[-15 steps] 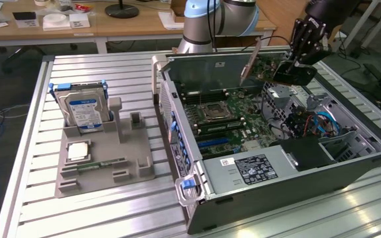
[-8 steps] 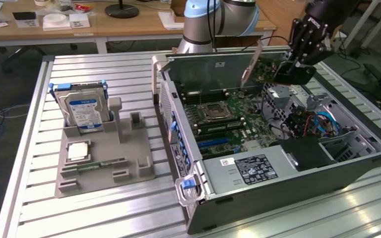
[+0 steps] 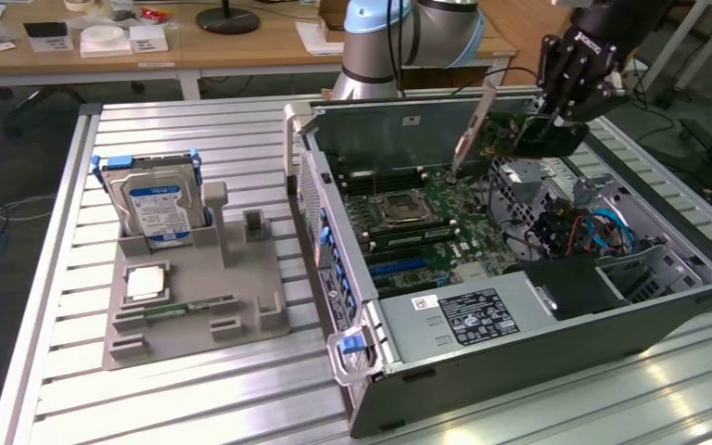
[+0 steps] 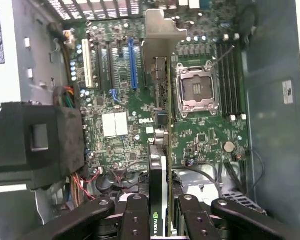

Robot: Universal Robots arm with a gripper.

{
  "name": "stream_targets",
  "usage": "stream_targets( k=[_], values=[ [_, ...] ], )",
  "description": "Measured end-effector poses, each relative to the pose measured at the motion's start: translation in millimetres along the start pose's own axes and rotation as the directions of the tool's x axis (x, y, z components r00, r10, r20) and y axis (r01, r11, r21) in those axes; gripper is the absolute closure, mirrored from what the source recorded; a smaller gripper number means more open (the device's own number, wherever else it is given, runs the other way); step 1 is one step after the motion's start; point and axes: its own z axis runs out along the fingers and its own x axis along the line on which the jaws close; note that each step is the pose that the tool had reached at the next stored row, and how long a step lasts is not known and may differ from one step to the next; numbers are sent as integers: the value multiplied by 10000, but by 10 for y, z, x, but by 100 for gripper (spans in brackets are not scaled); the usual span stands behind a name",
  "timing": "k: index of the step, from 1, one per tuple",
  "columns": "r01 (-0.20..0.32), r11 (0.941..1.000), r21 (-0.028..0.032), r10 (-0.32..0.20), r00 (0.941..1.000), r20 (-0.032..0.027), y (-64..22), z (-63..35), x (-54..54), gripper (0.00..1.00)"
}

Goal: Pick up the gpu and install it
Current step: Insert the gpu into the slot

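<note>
My gripper (image 3: 559,117) hangs over the far end of the open computer case (image 3: 541,338) and is shut on the gpu (image 3: 541,139). The gpu is a thin black card, held on edge above the motherboard (image 3: 437,246). Its pale metal bracket (image 3: 473,128) points toward the case's slotted end panel. In the wrist view the gpu (image 4: 159,165) runs edge-on from between the black fingers (image 4: 135,215) out to the bracket (image 4: 162,30). It hovers over the slots beside the CPU socket (image 4: 196,89). It is clear of the board.
On the exterior view's left, a grey holder (image 3: 196,320) carries a silver hard drive (image 3: 158,209), a square chip (image 3: 146,283) and a green memory stick (image 3: 189,308). Inside the case are blue slots (image 4: 132,62), cable bundles (image 3: 578,227) and a black shroud (image 4: 35,145).
</note>
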Motion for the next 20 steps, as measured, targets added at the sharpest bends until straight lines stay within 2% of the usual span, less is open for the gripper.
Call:
stream_targets(
  k=[7,10,11,12,16,17,20],
  values=[
    [941,9956,-16,-941,9956,-56,0,1,0,73],
    [988,9951,-12,-989,9951,-58,0,1,0,73],
    [989,9951,22,-989,9951,-58,3,2,0,73],
    [990,9950,114,-990,9951,-59,8,4,0,73],
    [1000,9933,586,-999,9950,-46,38,14,4,73],
    [1002,9928,656,-1001,9950,-42,44,19,5,73],
    [996,9926,696,-996,9950,-42,77,32,9,73]
  ],
)
